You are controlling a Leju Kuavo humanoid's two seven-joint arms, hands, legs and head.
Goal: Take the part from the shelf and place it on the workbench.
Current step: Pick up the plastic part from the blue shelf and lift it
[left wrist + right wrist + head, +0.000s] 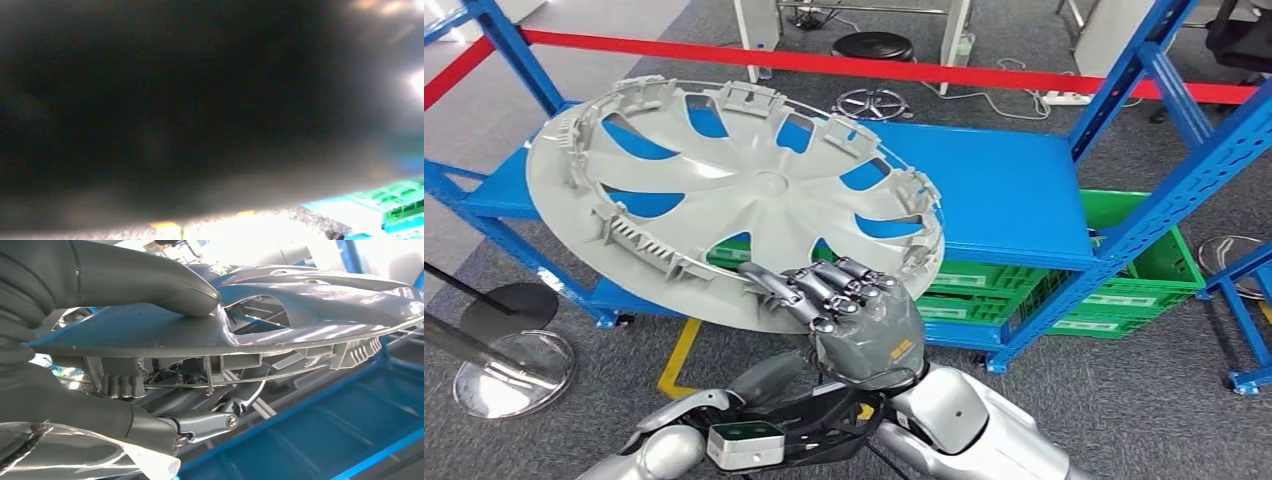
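Note:
The part is a large grey wheel cover, tilted in the air in front of the blue shelf, its ribbed inner side facing me. My right hand grips its near rim, fingers curled over the edge. In the right wrist view the thumb presses on one face of the wheel cover and the darker fingers lie under the rim. My left forearm comes in low at the left, its hand tucked beneath the right wrist and hidden. The left wrist view is dark and blurred.
A red bar runs across the shelf's back. Green crates sit on the lower level at the right. Round metal stand bases rest on the floor at the left, and yellow tape marks the carpet.

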